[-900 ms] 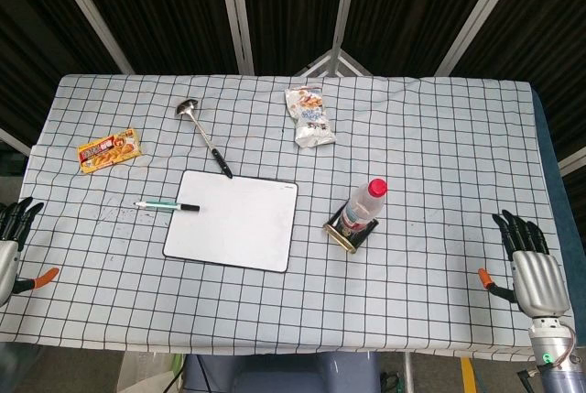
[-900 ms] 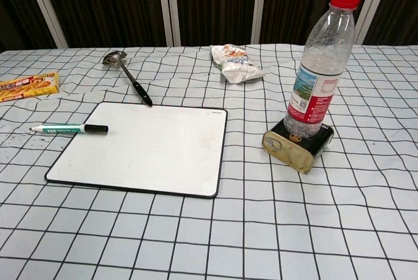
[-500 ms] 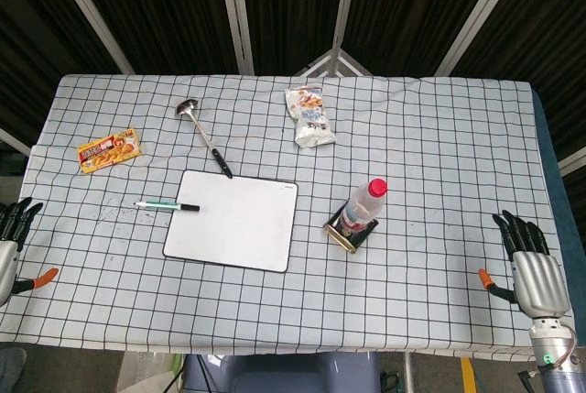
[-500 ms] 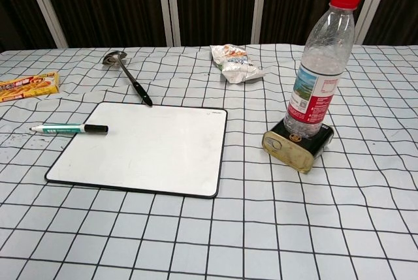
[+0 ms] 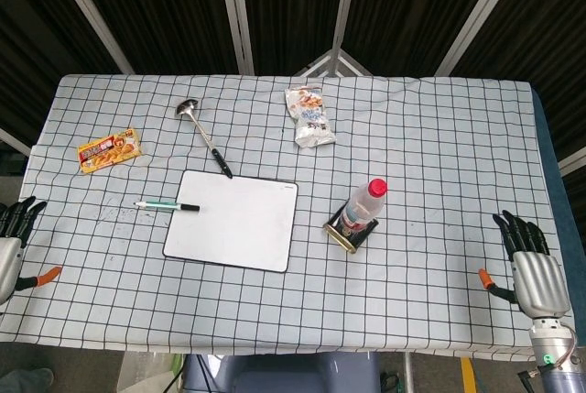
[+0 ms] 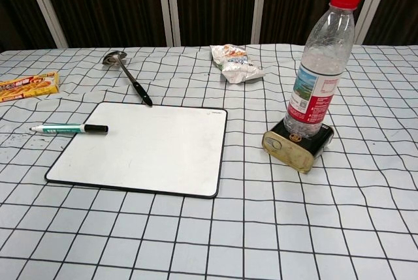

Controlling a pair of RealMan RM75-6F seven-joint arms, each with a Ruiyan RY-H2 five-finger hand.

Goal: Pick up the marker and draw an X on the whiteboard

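A blank whiteboard with a black rim lies flat left of the table's middle. A green-and-white marker with a black cap lies across the board's left edge, cap end on the board. My left hand hangs at the table's left edge, fingers spread and holding nothing, well left of the marker. My right hand sits at the front right corner, fingers apart and empty. Neither hand shows in the chest view.
A metal ladle lies just behind the board. A water bottle stands on a tin can right of the board. A snack bag sits at the back, an orange packet at the far left.
My left hand has slipped slightly further left, toward the frame edge. Nothing on the table has moved.
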